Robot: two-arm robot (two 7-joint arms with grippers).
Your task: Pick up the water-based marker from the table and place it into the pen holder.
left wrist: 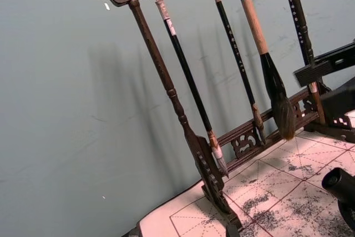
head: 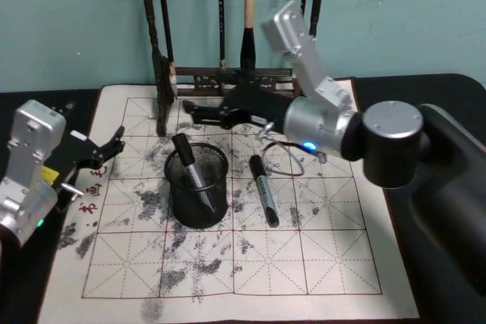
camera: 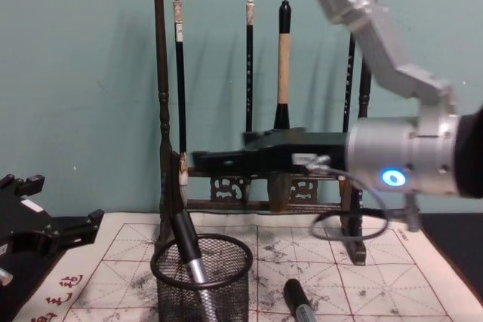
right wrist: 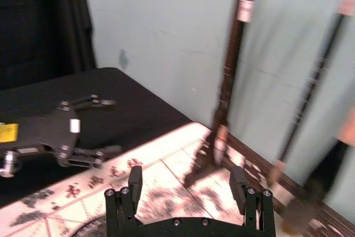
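Right gripper (head: 194,114) hangs above the mat at 12 o'clock from the pen holder, reaching in from 3 o'clock, and the right wrist view shows its two fingers (right wrist: 135,180) spread wide with nothing between them. In the chest view its tip (camera: 202,162) sits higher than the holder's rim, in front of the rack's lower rail. Left gripper (head: 114,146) rests at 9 o'clock from the holder, at the mat's edge, its black fingers parted and holding nothing. Under everything lies a black tabletop (head: 53,102) covered by a pale calligraphy mat (head: 304,263), ruled in red squares and smudged with ink. At the mat's 12 o'clock edge stands the dark wooden brush rack (camera: 161,96), with several calligraphy brushes (camera: 284,58) hanging from its top bar. The pen holder (head: 199,204), a round black wire-mesh cup, stands upright near the mat's centre. The water-based marker (head: 187,158) is inside it, leaning toward 11 o'clock, its black cap poking above the rim and its grey barrel down in the mesh. A second marker (head: 264,190), black, lies flat on the mat at 3 o'clock from the holder, close beside it but apart.
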